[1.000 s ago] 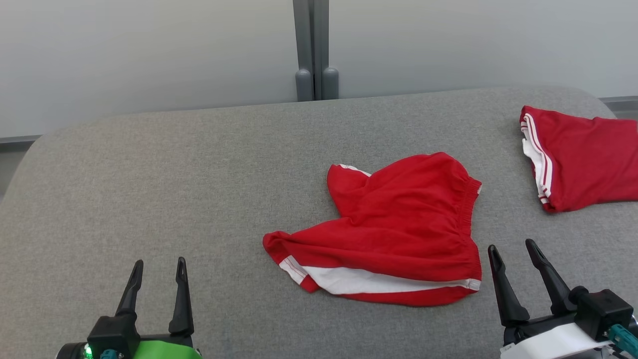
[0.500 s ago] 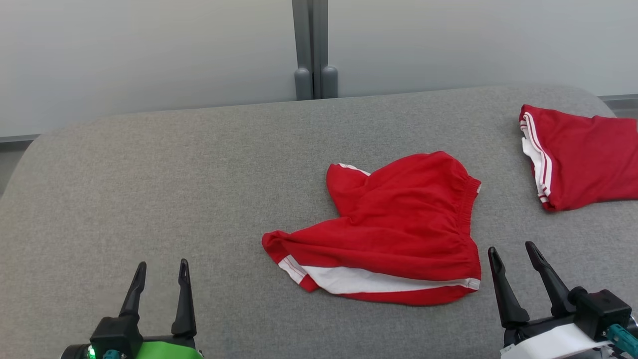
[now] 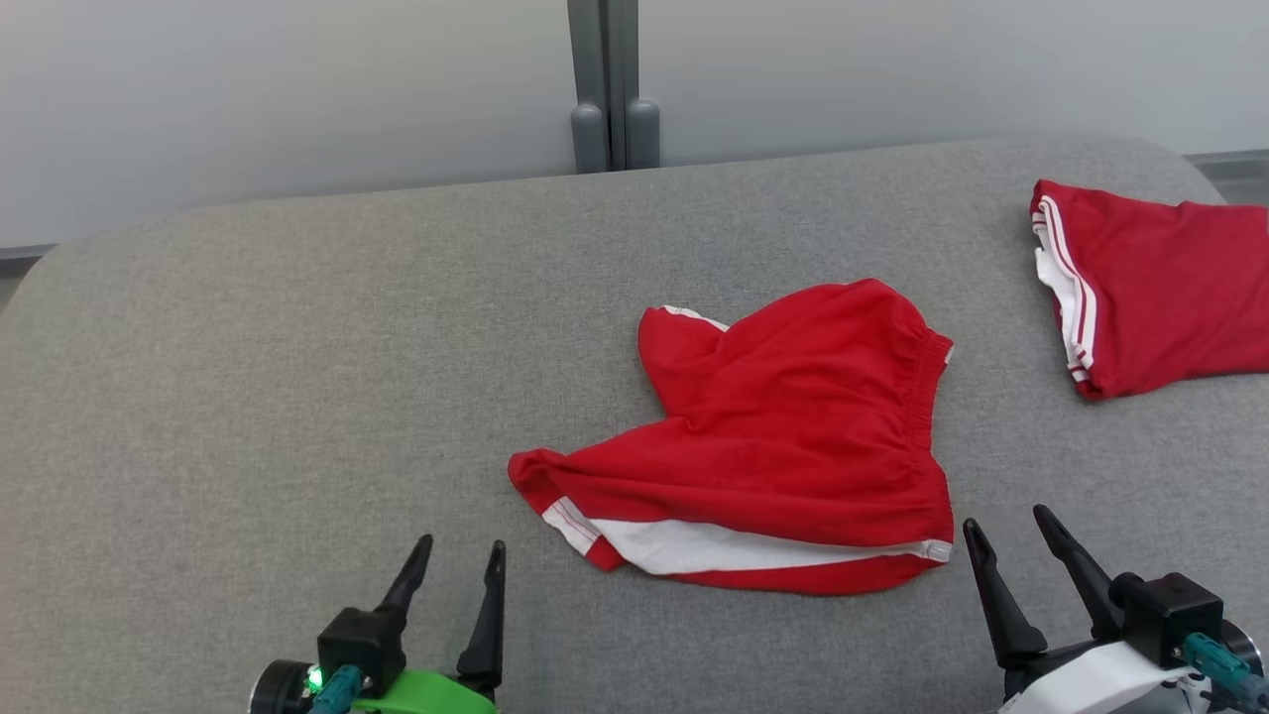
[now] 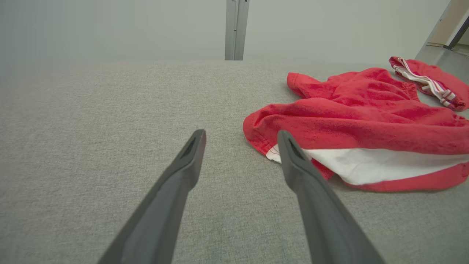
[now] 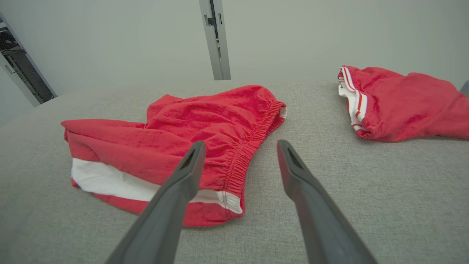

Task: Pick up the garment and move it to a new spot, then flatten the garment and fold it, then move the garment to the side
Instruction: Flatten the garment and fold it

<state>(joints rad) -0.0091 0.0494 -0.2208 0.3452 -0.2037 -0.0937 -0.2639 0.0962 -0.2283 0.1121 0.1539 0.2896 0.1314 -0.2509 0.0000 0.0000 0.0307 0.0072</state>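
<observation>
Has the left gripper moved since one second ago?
Yes. The left gripper has moved to the robot's right, toward the red shorts; the gap to their corner is much smaller, beyond the slight camera shift.

Two red garments (image 3: pixel 793 436) (image 3: pixel 1160 288), two end effectors (image 3: pixel 462 543) (image 3: pixel 1005 518) and one grey padded surface (image 3: pixel 297 347) are in sight.

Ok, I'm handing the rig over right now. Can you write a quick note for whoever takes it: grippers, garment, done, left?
Left gripper: open, empty, over the grey surface, just short of the leg-hem end of the red shorts.
Right gripper: open, empty, by the waistband corner.
Shorts: crumpled mid-surface; neither gripper grips them. A second red garment lies at the far right and looks folded.
Done: nothing on these shorts, as far as they show.
Left: pick up, move, flatten, fold, set aside.
</observation>
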